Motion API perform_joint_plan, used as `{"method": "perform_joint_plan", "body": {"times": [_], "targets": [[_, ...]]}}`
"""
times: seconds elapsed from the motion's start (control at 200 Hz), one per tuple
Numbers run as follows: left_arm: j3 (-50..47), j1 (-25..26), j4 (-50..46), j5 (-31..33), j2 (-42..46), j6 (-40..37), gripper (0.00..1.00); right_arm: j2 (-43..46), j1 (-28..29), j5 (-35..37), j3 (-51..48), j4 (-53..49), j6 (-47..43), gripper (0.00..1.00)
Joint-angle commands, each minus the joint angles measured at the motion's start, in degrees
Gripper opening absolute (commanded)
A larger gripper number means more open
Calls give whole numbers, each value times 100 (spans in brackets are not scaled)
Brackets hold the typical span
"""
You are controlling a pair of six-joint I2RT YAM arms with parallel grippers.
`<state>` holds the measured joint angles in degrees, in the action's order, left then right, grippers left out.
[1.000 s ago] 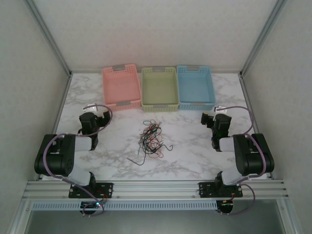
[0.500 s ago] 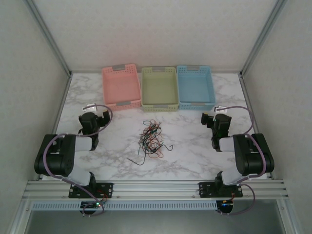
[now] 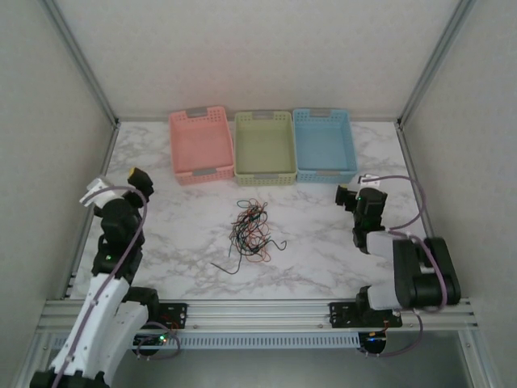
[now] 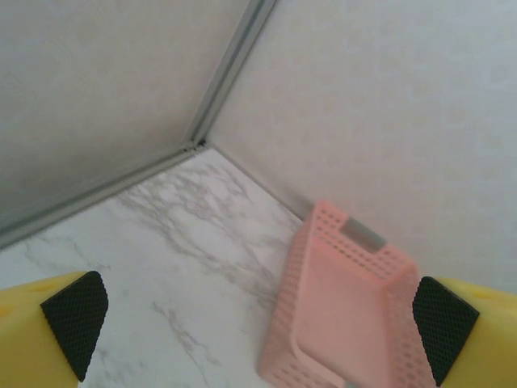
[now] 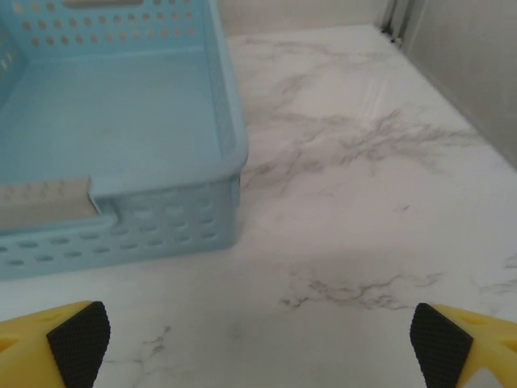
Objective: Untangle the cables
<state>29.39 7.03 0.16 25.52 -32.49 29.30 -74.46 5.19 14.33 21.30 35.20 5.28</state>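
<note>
The cables (image 3: pixel 250 233) lie as one tangled heap of thin black, orange-red and dark green wires in the middle of the marble table, with a black strand trailing toward the near left. My left gripper (image 3: pixel 118 183) is raised over the table's left side, well left of the heap, open and holding nothing; its black pads (image 4: pixel 75 320) stand far apart in the left wrist view. My right gripper (image 3: pixel 353 192) hovers low at the right, near the blue basket's front corner, also open and holding nothing, its pads (image 5: pixel 79 339) wide apart.
Three baskets stand in a row at the back: pink (image 3: pixel 200 144), green (image 3: pixel 264 145) and blue (image 3: pixel 324 143). The pink basket (image 4: pixel 347 307) and the blue basket (image 5: pixel 121 137) are empty inside. Enclosure walls and metal posts bound the table on the left, right and back.
The left arm has unfolded and lifted, carrying its gripper up and to the left. The right arm has shifted slightly. The cables have not moved.
</note>
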Motion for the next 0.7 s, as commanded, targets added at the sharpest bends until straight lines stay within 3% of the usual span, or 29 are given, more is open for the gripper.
{"method": "perform_joint_plan", "body": {"times": [0.0, 0.17, 0.285, 0.37, 0.426, 0.561, 0.696], "targets": [[461, -12, -1996, -533, 436, 1086, 100, 1524, 34, -40, 522, -1840, 863, 99], [1639, -11, -3628, -2159, -14, 1114, 100, 3045, 31, -1781, 1226, -4305, 1999, 95], [2235, -6, -4314, -3653, -564, 783, 100, 3231, 41, -2990, 1827, -5625, 2241, 89], [2713, 5, -4974, -4278, -852, 397, 100, 3158, 89, -3641, 2209, -6347, 2201, 85], [3064, 37, -5402, -4291, -881, 42, 98, 3050, 149, -3933, 2428, -6690, 2159, 82], [3646, 85, -6031, -3503, -618, -776, 99, 2502, 777, -4293, 3091, -7313, 2031, 70], [3148, 89, -5815, -3207, -127, -776, 99, 1606, 2099, -3358, 4050, -7885, 1837, 58]]}}
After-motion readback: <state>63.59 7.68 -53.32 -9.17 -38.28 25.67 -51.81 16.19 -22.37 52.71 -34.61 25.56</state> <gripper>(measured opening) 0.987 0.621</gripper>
